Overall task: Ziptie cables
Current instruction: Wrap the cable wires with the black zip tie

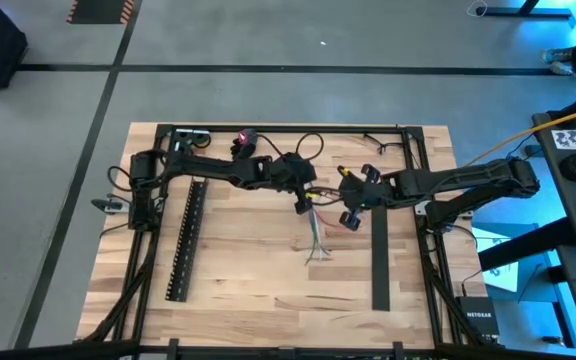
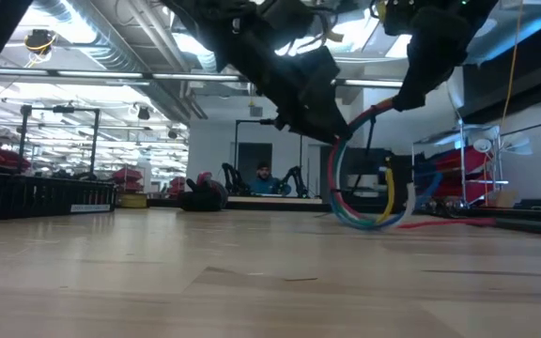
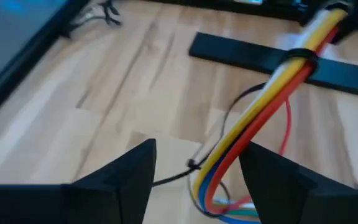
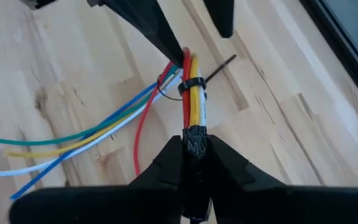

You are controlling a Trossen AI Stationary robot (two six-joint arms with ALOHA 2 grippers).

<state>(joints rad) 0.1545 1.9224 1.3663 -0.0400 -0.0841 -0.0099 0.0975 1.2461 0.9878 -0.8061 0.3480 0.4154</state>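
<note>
The right tool point(image 4: 194, 163) is clamped on the black end of the cables point(image 4: 191, 102), its two dark fingers point(image 4: 160, 168) pressed against either side of that end with no gap showing. From this grip the bundle runs forward, yellow and red wires side by side, cinched by a black zip tie point(image 4: 191, 84) whose thin tail sticks out to one side. Past the tie the wires fan apart: green, yellow, white, blue and red strands trail loosely down onto the tabletop point(image 4: 61, 74).

The left tool point(image 3: 197, 180) stands open just beside the bundle, its fingers point(image 3: 129, 174) spread with the wires passing through the gap between them and not gripped. In the right wrist view one of its finger tips touches or nearly touches the cables just past the tie.

Seen from above, both tools meet near the middle of the tabletop point(image 1: 248, 270), the left tool point(image 1: 303, 205) just beside the right tool point(image 1: 346, 200), with the loose wire ends point(image 1: 315, 245) hanging below them. A long black slotted bar point(image 1: 185, 240) lies well off to the left, and a flat black strip point(image 1: 380, 260) lies to the right.

From table height the cables point(image 2: 369, 202) curve down in a loop to the wood.
</note>
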